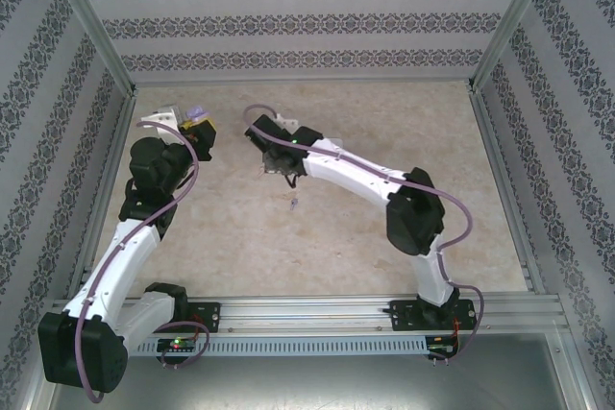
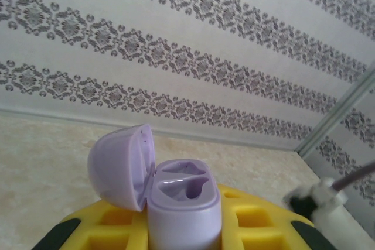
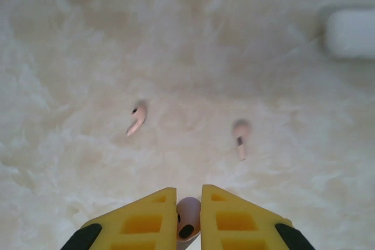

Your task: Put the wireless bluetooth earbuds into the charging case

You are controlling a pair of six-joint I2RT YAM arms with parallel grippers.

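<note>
A smooth, glossy lilac charging case [image 2: 183, 200] is clamped upright between the yellow, grid-moulded fingers of the left gripper [image 2: 184, 229], low in the left wrist view. Its domed lid [image 2: 120, 165] is hinged open toward the left, and two hollow wells are exposed. At the bottom centre of the right wrist view, the right gripper [image 3: 188, 191] is closed on a tiny pale pink held earbud [image 3: 188, 218], rounded head uppermost. On the pale marbled table [image 3: 70, 57] the left loose earbud [image 3: 136, 119] is laid with its stem slanting toward lower left, and the right loose earbud [image 3: 240, 140] with its stem pointing down the frame. A blurred white rounded case [image 3: 350, 32] is seen at upper right.
</note>
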